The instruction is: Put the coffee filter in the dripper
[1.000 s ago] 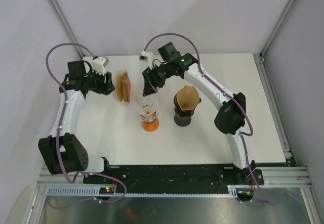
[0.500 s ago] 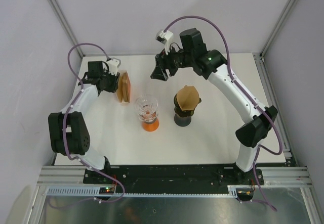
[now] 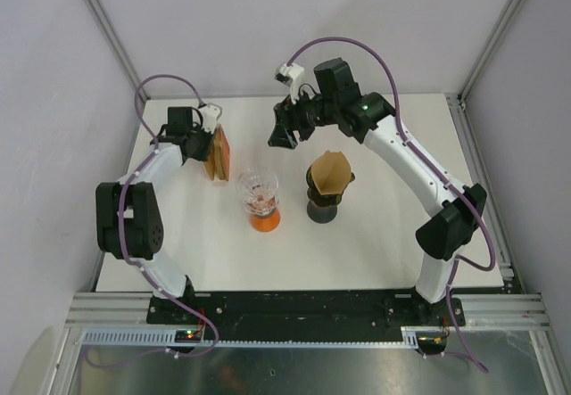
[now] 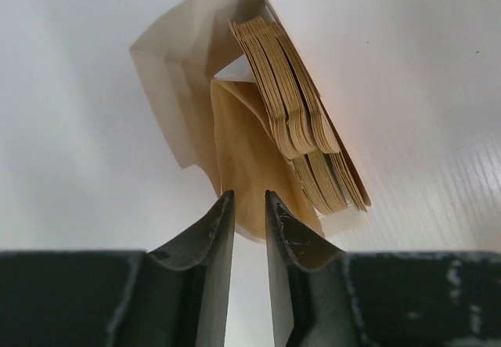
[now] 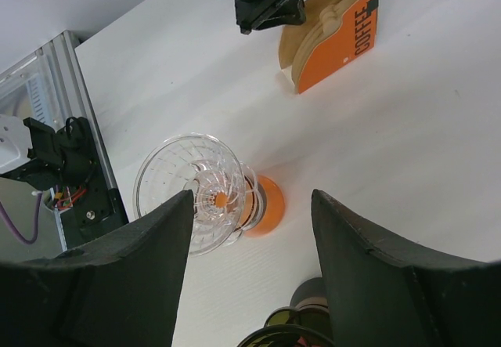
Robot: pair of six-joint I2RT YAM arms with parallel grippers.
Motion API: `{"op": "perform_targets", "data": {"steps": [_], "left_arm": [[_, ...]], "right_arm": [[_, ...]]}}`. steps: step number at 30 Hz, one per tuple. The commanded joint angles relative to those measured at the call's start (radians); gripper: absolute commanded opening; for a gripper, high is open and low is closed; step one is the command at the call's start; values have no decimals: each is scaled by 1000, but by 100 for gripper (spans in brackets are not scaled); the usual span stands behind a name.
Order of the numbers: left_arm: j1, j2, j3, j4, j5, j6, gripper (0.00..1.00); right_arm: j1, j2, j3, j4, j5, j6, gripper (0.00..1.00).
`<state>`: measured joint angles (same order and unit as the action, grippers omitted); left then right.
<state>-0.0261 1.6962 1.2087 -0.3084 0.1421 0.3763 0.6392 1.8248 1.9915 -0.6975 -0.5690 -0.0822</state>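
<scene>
A pack of brown coffee filters [image 3: 218, 152] stands on edge in an orange box marked COFFEE [image 5: 333, 37] at the back left. My left gripper [image 3: 205, 142] is at the pack's left side. In the left wrist view its jaws [image 4: 249, 196] stand a narrow gap apart, with the lower edge of one loose filter [image 4: 246, 155] between the tips, next to the stack [image 4: 301, 120]. The clear glass dripper [image 3: 259, 187] on an orange base [image 5: 270, 206] stands empty in the middle. My right gripper [image 3: 281, 133] is wide open and empty, raised behind the dripper [image 5: 200, 198].
A dark dripper on a dark stand [image 3: 326, 201] holds a brown filter [image 3: 332, 172], just right of the glass one. The table's white surface [image 3: 375, 243] runs to the metal rail at the near edge. Walls close in the back and sides.
My left arm has reached right and brought its gripper up to the filter pack. My right arm has lifted and swung back and to the right, away from the pack.
</scene>
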Motion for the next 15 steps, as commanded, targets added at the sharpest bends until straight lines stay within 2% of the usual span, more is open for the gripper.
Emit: {"op": "perform_targets", "data": {"steps": [1,15], "left_arm": [[-5,13,51,38,-36,29,26],[-12,-44,46,43,-45,41,27]], "right_arm": [[-4,-29,1,27,-9,-3,66],[-4,-23,0,13,-20,-18,66]]}}
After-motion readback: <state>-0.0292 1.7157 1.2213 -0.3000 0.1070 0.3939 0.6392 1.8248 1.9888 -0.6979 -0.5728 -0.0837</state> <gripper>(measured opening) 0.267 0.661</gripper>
